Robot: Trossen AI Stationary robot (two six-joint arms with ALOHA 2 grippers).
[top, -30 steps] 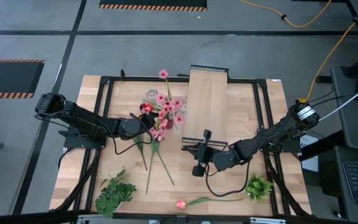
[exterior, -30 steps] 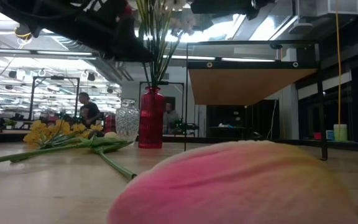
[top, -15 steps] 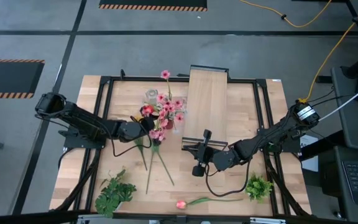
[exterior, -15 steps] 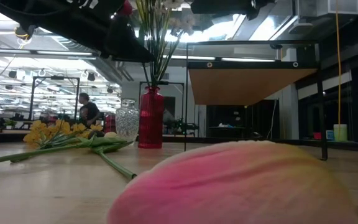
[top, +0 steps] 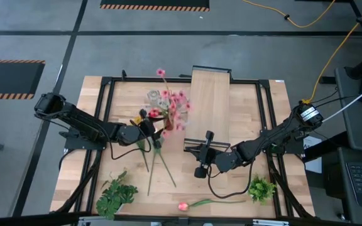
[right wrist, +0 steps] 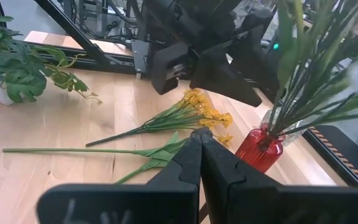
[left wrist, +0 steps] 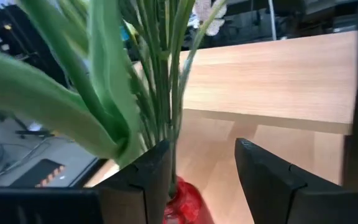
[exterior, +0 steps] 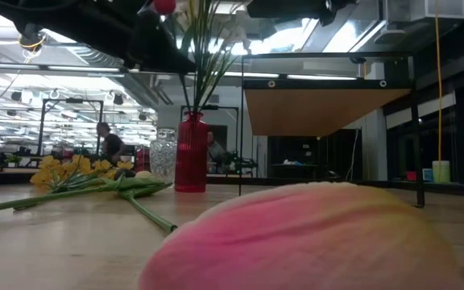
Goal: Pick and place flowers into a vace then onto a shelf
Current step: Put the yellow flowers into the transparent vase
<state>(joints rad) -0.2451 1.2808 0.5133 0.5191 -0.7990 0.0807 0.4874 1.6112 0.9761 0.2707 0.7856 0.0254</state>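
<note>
Standing in a red vase (exterior: 190, 157), flowers (top: 170, 108) just beside the left pincer (top: 147, 124), fingers parted, nothing gripped.

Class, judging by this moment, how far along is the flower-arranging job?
Partly done: a bunch of flowers stands in the red vase, beside the clear vase. In hand: nothing; the left gripper sits by the stems, jaws open; the right gripper waits shut mid-table. Left: yellow daisies and the pink tulip lie on the table, and the shelf carries no vase.
</note>
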